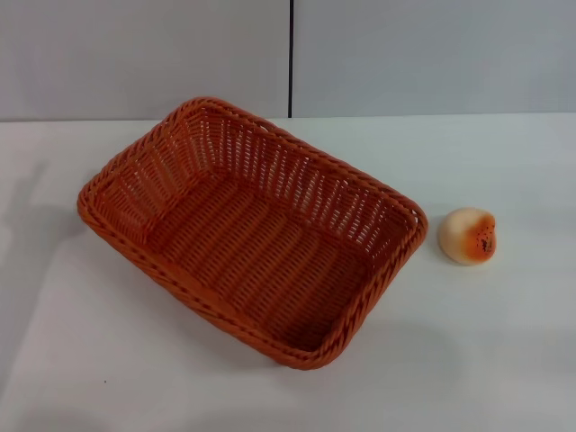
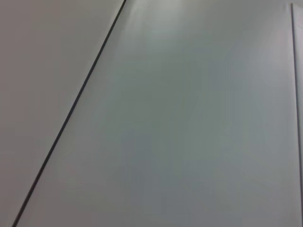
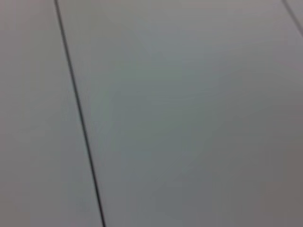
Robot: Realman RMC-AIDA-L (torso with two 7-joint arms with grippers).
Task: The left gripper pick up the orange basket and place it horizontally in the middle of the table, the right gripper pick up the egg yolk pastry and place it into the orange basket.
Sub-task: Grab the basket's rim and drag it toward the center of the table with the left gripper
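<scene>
The orange basket [image 1: 252,229] lies on the white table [image 1: 504,360], turned at a slant, with one corner toward the back wall and one toward the front. Nothing is inside it. The egg yolk pastry [image 1: 467,236] rests on the table just to the right of the basket, apart from its rim, with its orange speckled patch facing right. Neither gripper shows in the head view. Both wrist views show only grey wall panels with a dark seam.
A grey panelled wall [image 1: 144,54] with a dark vertical seam [image 1: 291,54] stands behind the table. Bare tabletop stretches in front of the basket and around the pastry.
</scene>
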